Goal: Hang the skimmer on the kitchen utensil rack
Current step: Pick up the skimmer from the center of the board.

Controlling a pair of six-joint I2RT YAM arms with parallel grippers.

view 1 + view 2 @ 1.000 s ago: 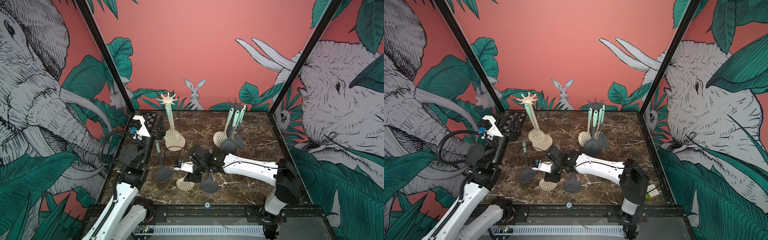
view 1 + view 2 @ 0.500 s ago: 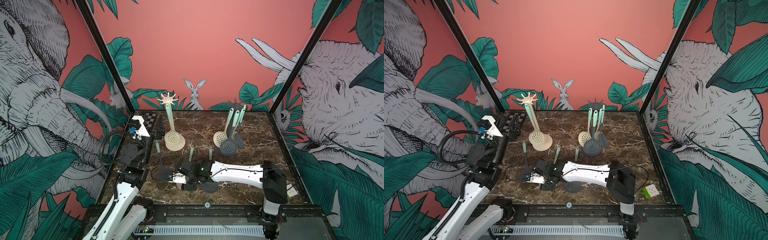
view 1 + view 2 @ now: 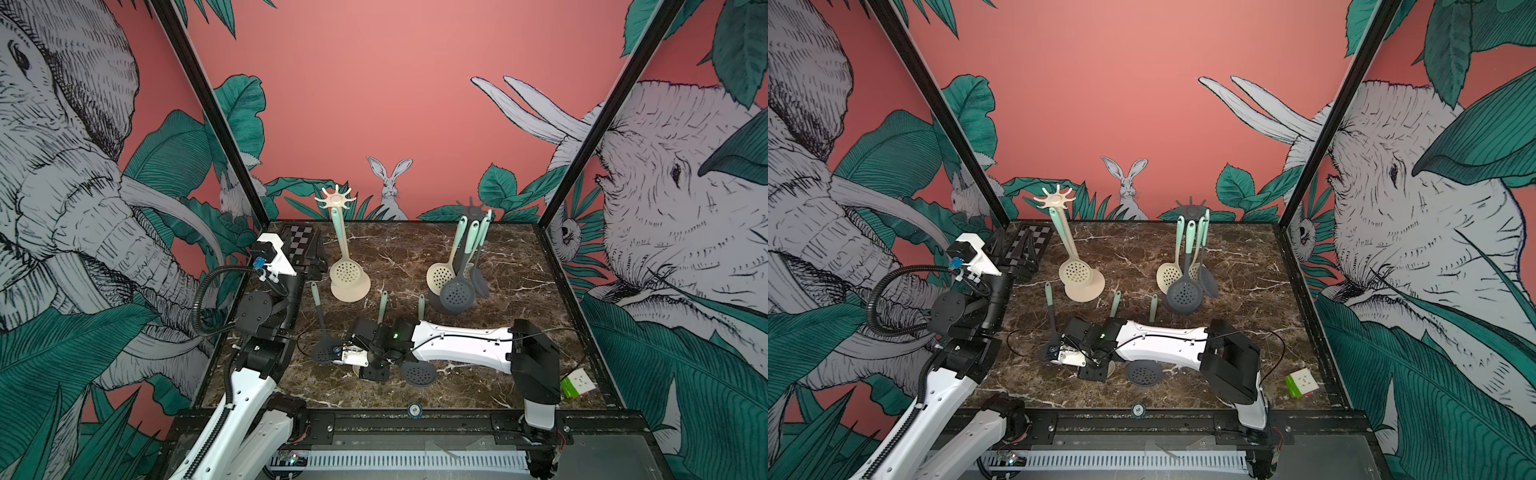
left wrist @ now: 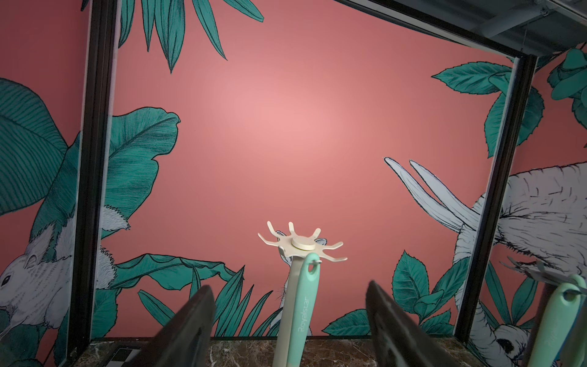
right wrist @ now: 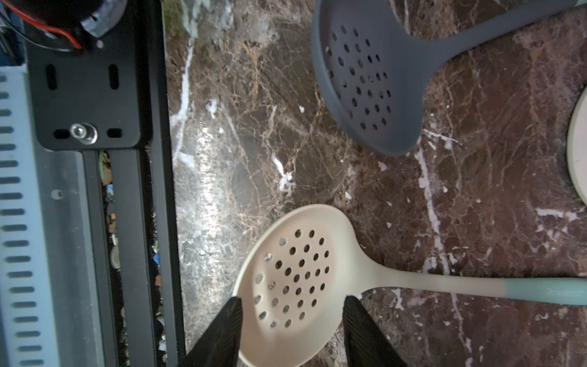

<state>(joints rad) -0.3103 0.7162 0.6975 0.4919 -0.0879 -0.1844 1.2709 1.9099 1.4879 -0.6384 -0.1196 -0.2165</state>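
A cream skimmer (image 5: 292, 279) with a teal handle (image 3: 382, 305) lies on the marble table. My right gripper (image 5: 292, 300) is down low over its perforated bowl. The jaws are open, one finger at each side of the bowl's rim. In both top views that gripper (image 3: 370, 365) (image 3: 1092, 365) hides the bowl. The cream utensil rack (image 3: 335, 202) (image 4: 301, 244) stands at the back left with one cream skimmer (image 3: 347, 272) hanging on it. My left gripper (image 4: 289, 317) (image 3: 311, 257) is raised, open and empty, facing that rack.
A grey skimmer (image 3: 324, 353) (image 5: 365, 79) lies left of the cream one, another grey skimmer (image 3: 419, 372) to its right. A grey rack (image 3: 471, 210) with several skimmers stands back right. A green-and-white cube (image 3: 575, 384) sits at the front right, near the front rail (image 5: 127, 190).
My right arm has swung forward and down until its gripper sits over the cream skimmer's bowl, and its jaws have narrowed a little. The left arm has not moved.
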